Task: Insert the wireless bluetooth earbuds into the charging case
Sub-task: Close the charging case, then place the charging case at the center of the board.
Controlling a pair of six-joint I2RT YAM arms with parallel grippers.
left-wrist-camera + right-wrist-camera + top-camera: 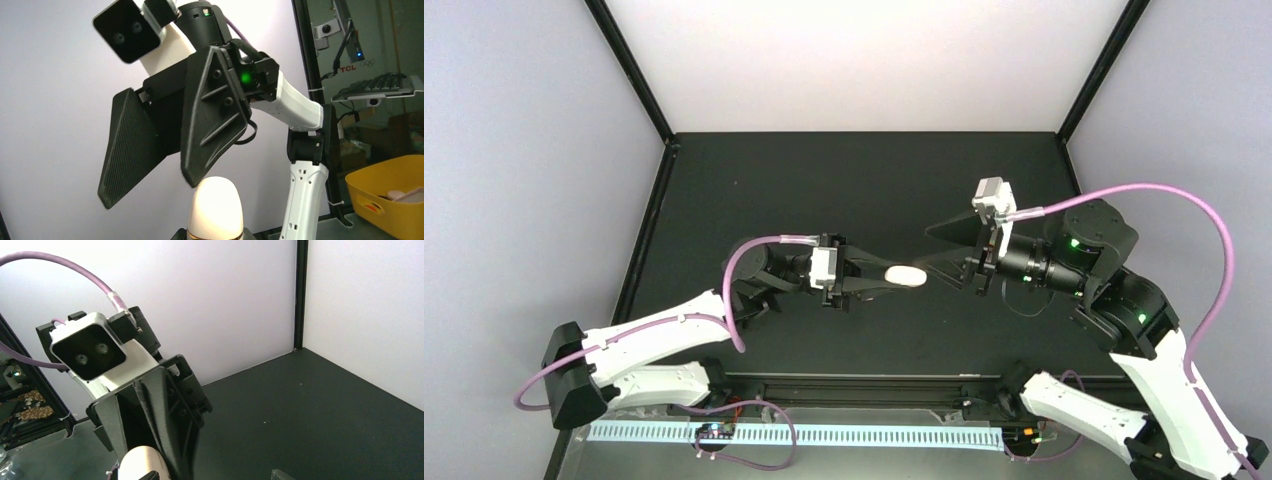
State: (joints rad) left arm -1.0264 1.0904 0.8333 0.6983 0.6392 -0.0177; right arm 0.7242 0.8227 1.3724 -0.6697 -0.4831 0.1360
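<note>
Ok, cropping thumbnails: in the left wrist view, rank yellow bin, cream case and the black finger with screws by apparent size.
1. black finger with screws
2. yellow bin, cropped and far off
3. cream case, nearest, bottom cut off

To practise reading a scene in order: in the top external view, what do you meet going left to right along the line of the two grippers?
Left arm → left gripper, shut → cream charging case at its fingertips → right gripper, open → right arm.
</note>
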